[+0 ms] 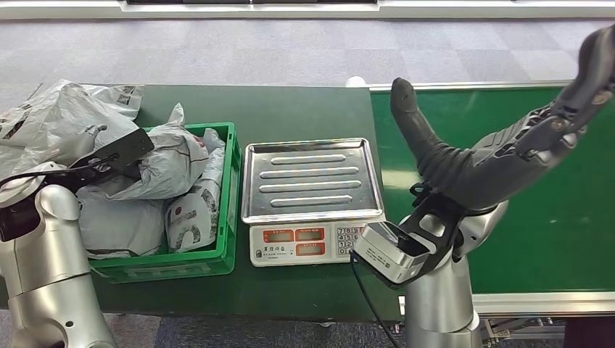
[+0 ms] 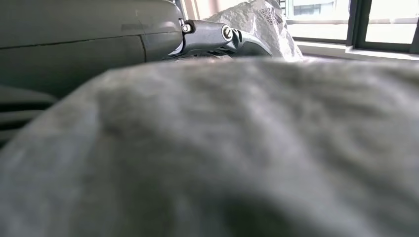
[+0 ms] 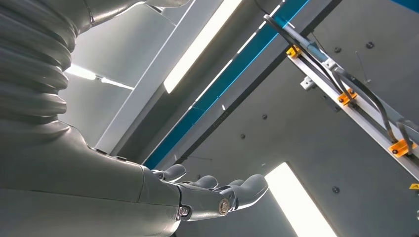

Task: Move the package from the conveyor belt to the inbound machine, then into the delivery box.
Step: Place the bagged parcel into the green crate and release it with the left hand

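Green crate [image 1: 226,217] on the counter [image 1: 304,109] holds grey packages [image 1: 163,163]; left robot hand [image 1: 116,156] rests on them, grip indeterminate. Right robot hand [image 1: 500,156] is raised, spread, holding nothing.

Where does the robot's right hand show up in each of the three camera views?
Head view: the right hand is raised over the green conveyor belt, right of the scale, holding nothing.
Left wrist view: not in it; a grey package is close to the lens.
Right wrist view: lower left, fingers apart against the ceiling.
Shared landmark: the hand's grey ribbed cover.
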`<state>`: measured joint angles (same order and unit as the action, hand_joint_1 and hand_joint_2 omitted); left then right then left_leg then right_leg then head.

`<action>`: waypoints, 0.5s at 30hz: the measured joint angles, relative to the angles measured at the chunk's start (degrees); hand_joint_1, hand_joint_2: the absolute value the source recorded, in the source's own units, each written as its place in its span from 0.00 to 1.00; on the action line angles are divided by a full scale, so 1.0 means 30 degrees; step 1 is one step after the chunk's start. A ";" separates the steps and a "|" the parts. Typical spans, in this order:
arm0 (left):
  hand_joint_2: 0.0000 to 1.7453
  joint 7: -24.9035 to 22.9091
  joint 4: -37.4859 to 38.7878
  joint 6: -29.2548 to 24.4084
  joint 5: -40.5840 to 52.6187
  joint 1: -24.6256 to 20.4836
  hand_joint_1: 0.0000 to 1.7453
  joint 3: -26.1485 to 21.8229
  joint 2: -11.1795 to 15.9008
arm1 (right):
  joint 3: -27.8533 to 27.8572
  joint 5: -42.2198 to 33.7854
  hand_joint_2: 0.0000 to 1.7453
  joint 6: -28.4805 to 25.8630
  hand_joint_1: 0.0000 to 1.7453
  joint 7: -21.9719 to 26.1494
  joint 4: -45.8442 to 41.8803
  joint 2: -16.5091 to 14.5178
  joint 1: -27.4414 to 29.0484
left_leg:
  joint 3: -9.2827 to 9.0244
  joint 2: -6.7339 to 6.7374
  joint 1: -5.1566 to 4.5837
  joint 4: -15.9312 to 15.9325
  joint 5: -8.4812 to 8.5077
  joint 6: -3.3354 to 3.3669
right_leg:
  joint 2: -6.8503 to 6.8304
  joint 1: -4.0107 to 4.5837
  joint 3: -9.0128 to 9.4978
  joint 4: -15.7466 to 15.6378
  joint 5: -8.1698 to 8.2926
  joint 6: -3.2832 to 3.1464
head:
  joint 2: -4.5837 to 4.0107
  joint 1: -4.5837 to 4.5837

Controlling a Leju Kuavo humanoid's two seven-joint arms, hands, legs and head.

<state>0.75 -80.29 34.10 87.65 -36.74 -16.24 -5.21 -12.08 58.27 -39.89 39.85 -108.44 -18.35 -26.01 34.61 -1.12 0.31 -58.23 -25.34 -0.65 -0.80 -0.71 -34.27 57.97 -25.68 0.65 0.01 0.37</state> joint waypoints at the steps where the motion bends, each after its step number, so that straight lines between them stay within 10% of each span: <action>1: 0.00 0.0094 -0.0112 0.0000 -0.0038 0.0033 0.00 0.0060 -0.0004 | 0.0007 0.0000 1.00 0.0000 0.00 0.0000 0.0002 -0.0002 0.0001 | -0.0001 0.0003 0.0000 0.0000 0.0001 -0.0001 | 0.0004 0.0001 0.0000 0.0001 0.0000 0.0000 | -0.0002 0.0002; 4: 0.00 0.2553 -0.1320 0.0000 -0.1575 0.0141 0.00 -0.0199 -0.0426 | 0.0038 -0.0022 1.00 0.0000 0.00 0.0000 0.0002 0.0002 0.0022 | 0.0023 0.0013 0.0002 -0.0002 0.0008 0.0002 | 0.0013 0.0019 -0.0014 0.0002 0.0003 -0.0002 | 0.0000 0.0002; 9: 0.00 1.3769 -0.3777 0.0000 -1.0534 -0.0767 0.00 -0.3770 -0.2392 | 0.0082 -0.0131 1.00 -0.0002 0.00 0.0003 0.0009 0.0004 0.0057 | 0.0034 -0.0035 0.0001 0.0001 -0.0003 0.0014 | -0.0041 -0.0016 -0.0017 0.0006 -0.0003 0.0002 | -0.0004 0.0000; 15: 0.00 1.3340 -0.5842 0.0000 -1.8190 -0.0318 0.00 -0.5003 -0.3427 | 0.0093 -0.0195 1.00 -0.0007 0.00 -0.0002 0.0064 0.0004 0.0060 | 0.0060 -0.0046 0.0017 0.0000 -0.0003 -0.0003 | -0.0054 0.0037 -0.0022 0.0003 -0.0013 0.0004 | -0.0004 0.0000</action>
<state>40.77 -97.82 34.10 33.08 -37.69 -31.25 -15.49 -11.80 57.69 -39.91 39.84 -108.25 -18.34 -25.83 34.79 -1.26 0.36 -58.23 -25.34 -0.66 -0.96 -0.60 -34.34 57.98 -25.72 0.66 0.00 0.37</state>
